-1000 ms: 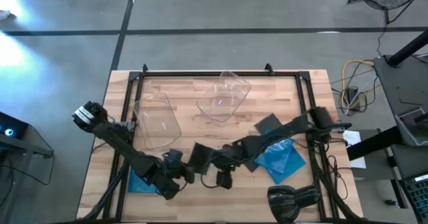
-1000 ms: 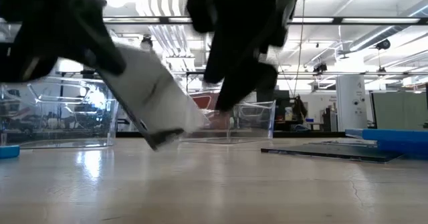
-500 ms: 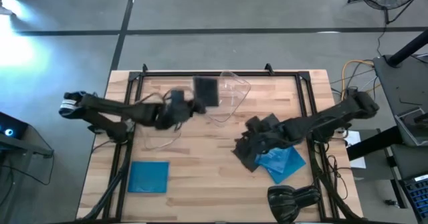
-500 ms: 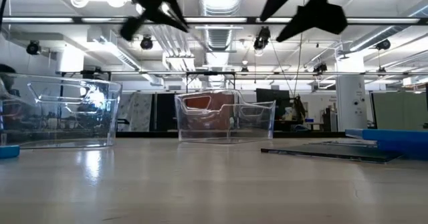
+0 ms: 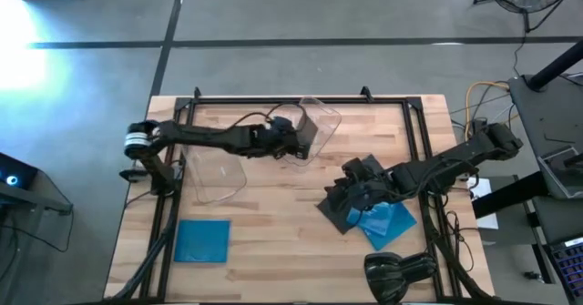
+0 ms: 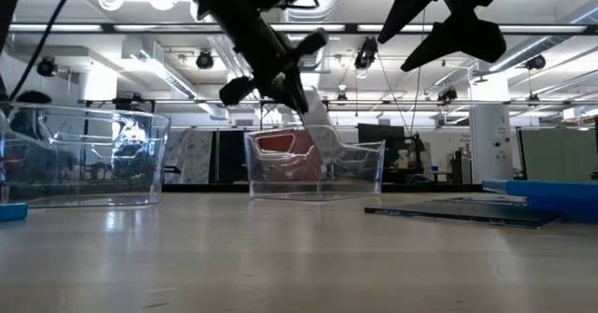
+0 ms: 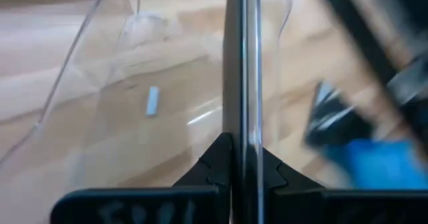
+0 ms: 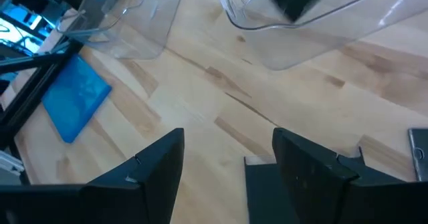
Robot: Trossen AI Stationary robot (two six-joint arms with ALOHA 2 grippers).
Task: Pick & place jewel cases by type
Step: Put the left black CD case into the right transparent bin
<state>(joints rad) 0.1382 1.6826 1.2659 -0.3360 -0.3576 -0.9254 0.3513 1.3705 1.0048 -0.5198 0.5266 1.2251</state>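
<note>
My left gripper (image 5: 293, 141) is shut on a dark jewel case (image 5: 308, 130) over the far clear tray (image 5: 323, 114). The left wrist view shows this case edge-on (image 7: 241, 63). My right gripper (image 5: 351, 191) is open and hovers above a pile on the table's right. The pile has dark cases (image 5: 339, 216) and blue cases (image 5: 387, 221) lying flat. In the right wrist view the right gripper (image 8: 231, 167) has bare wood and a dark case's edge (image 8: 264, 177) below it. One blue case (image 5: 202, 241) lies flat near the table's near-left corner. My left gripper pinches the dark case between its two fingers at one edge (image 7: 239, 140), with the fingers on its two flat faces. In the low view the case (image 6: 320, 131) slants down below the fingers. Its lower end dips past the rim of the tray (image 6: 318, 173), clear of the table.
A second clear tray (image 5: 214, 164) stands on the table's left, beside the left arm. Black frame rails (image 5: 173, 205) run along the table's left, right and far sides. Bare wood (image 5: 273, 232) lies between the lone blue case and the pile.
My left gripper has carried the dark case from above the table's near middle toward the far edge and rightward to the far tray. There it tipped the case downward. My right gripper has drawn back from the near middle toward the right, up over the pile.
</note>
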